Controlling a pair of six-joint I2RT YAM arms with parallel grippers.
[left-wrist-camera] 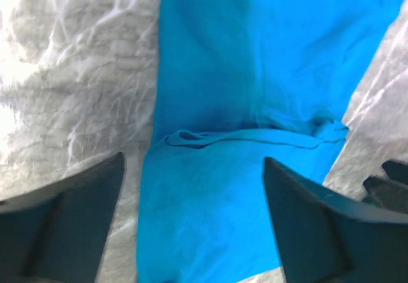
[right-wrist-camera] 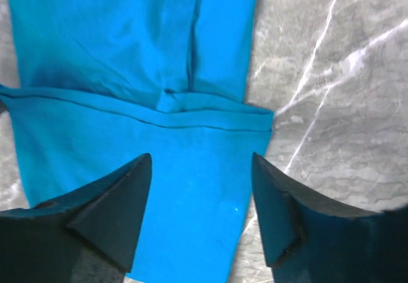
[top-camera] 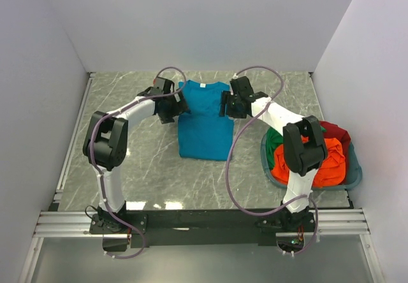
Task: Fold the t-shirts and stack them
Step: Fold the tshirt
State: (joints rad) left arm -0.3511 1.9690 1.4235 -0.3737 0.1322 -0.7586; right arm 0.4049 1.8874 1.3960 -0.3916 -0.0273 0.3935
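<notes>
Now the teal-blue t-shirt [top-camera: 204, 127] lies flat on the tabletop [top-camera: 140, 168], its long axis running away from the arm bases, collar far. The left hand [top-camera: 177, 107] and right hand [top-camera: 227, 104] hover equally near at its two side edges, fingers apart, holding nothing. The basket [top-camera: 347, 184] of other t-shirts [top-camera: 319, 159] sits to its right. Its white neck tag [top-camera: 203, 86] is unreadable.

The blue shirt [left-wrist-camera: 255, 53] lies flat on the marble table [left-wrist-camera: 76, 72], with a hemmed edge [left-wrist-camera: 242, 136] folded across it. The left gripper [left-wrist-camera: 194, 162] hangs above the cloth, its two dark fingers [left-wrist-camera: 76, 213] spread wide with nothing clasped between them, the left one over bare marble.
</notes>
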